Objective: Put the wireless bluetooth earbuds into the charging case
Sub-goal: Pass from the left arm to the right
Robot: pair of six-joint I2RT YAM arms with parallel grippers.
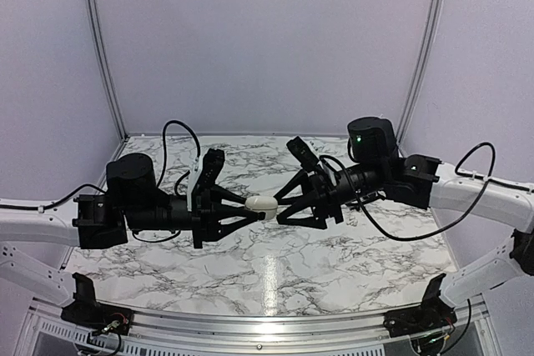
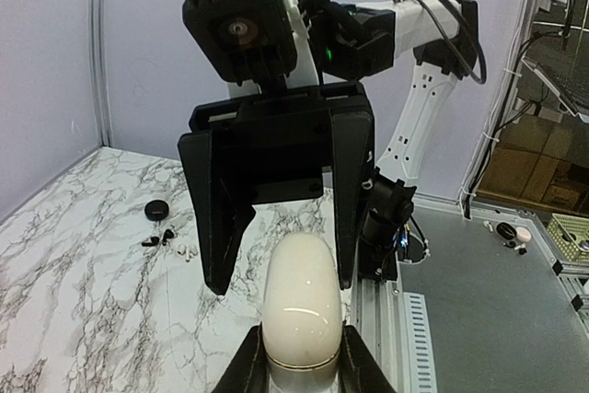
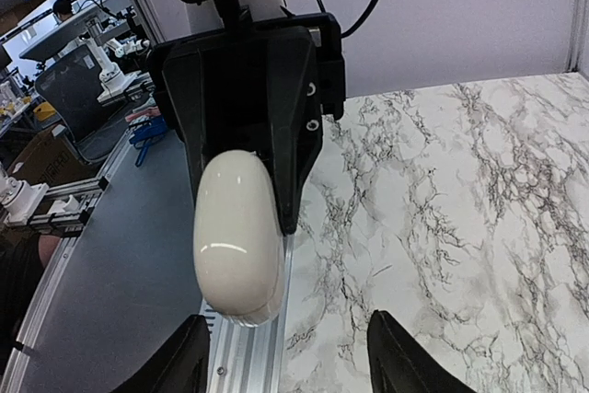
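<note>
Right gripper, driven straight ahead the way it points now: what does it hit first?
Most likely the charging case, which the left gripper holds directly ahead of the right gripper. The right gripper is open and lined up on the case's rounded end. Exact depth is unclear.

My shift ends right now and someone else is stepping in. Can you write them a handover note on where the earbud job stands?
Left gripper: shut on the charging case, held in mid-air; lid looks closed.
Right gripper: open, fingers flanking the case's free end.
Earbuds: small dark pieces lying on the marble table, near a black round puck.
Done: case lifted.
Left: open the lid, fetch both earbuds, seat them.
</note>
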